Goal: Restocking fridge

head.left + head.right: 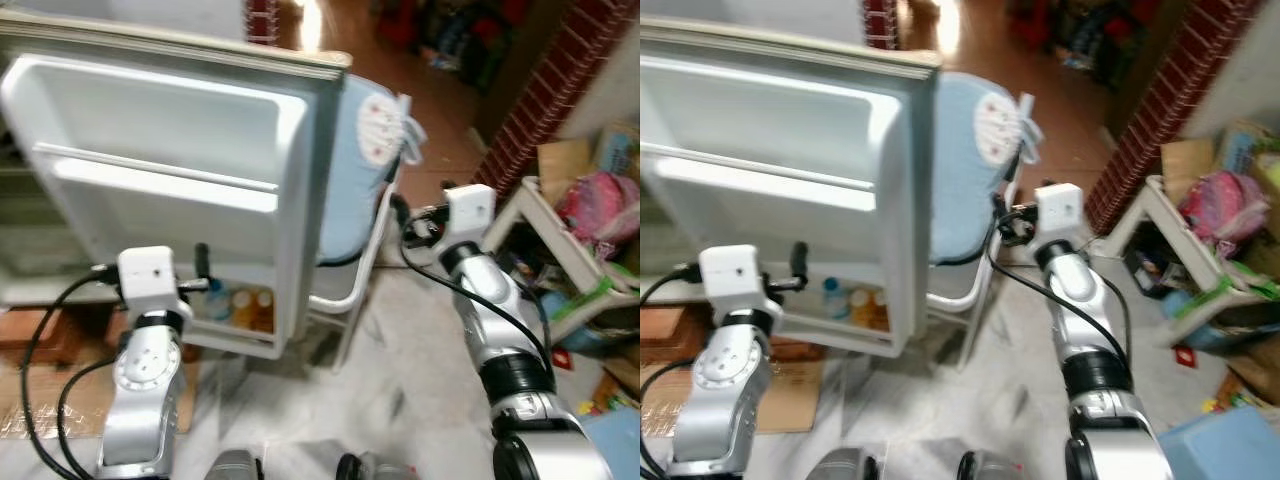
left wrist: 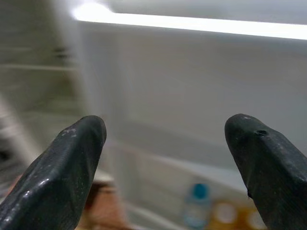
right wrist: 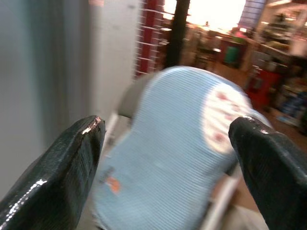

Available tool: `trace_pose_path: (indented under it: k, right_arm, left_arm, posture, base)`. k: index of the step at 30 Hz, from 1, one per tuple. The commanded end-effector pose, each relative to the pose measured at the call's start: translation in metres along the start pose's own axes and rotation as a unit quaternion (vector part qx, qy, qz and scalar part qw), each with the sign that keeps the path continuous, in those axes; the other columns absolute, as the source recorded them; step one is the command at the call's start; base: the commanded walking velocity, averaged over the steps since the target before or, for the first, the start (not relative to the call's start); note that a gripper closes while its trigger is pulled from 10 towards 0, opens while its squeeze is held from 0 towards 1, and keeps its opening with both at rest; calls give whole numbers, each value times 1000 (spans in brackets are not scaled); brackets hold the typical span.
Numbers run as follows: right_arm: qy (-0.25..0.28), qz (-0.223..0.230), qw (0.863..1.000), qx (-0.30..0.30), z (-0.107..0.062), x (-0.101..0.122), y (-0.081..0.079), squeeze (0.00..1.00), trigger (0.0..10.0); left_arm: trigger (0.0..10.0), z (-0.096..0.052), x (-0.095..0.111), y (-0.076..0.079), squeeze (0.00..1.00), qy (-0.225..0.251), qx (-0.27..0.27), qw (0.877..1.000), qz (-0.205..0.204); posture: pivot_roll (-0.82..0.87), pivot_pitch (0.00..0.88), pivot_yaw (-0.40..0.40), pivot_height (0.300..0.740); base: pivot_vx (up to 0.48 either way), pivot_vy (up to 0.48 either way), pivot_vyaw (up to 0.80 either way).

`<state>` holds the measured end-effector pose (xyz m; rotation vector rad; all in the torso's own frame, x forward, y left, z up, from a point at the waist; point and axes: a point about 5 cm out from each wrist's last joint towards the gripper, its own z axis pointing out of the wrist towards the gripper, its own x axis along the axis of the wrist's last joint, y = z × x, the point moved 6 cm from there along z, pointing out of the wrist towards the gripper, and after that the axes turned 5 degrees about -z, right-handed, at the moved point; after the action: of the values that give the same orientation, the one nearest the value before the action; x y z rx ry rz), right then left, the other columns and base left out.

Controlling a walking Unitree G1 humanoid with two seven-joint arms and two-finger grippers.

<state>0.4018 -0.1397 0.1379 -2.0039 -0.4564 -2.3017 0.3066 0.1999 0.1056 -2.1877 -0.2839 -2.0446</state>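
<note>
- Fridge door (image 1: 170, 190) is standing wide open in front of the robot, and its white inside is facing us, with shelves going across it.
- Chair (image 1: 350, 180) with a blue cover is sitting just beside the door's outer edge, so room is tight there.
- Bottles (image 1: 240, 308) are standing in the door's bottom shelf, low down.
- Left gripper (image 2: 165, 143) is pointing at that shelf with its fingers spread wide, and it is holding nothing.
- Right gripper (image 3: 168, 158) is facing the blue chair with its fingers wide apart, and it is empty too.
- Nothing is being carried, so I think the robot will bring its right gripper to the door edge next.
</note>
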Motion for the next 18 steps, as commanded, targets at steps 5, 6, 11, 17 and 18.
trace_pose_path:
  k: [5,6,11,17,18]
  right_arm:
    - [-6,-1,1000,-10,7,0,0,0,10000]
    - [-7,0,1000,-9,9,1,-2,0,10000]
    - [-24,21,999,-19,19,-1,-10,0,10000]
    - [-3,85,996,25,37,25,-41,0,10000]
    - [4,95,995,36,37,29,-44,0,10000]
  left_arm:
    - [10000,0,-4,-2,0,-9,26,1000,0]
    - [10000,0,-5,-3,0,-11,27,1000,1]
    - [10000,0,-8,-8,0,-17,36,999,5]
    - [10000,1,-8,-6,0,-17,32,999,9]
    - [10000,1,-8,-6,0,-18,32,999,8]
  posture:
    - [62,50,-44,740]
    - [64,51,-45,740]
    - [66,51,-45,740]
    - [74,44,-44,740]
    - [74,44,-44,740]
  base:
    - [0,0,711]
    - [0,0,694]
    - [0,0,670]
    - [0,0,91]
    - [0,0,0]
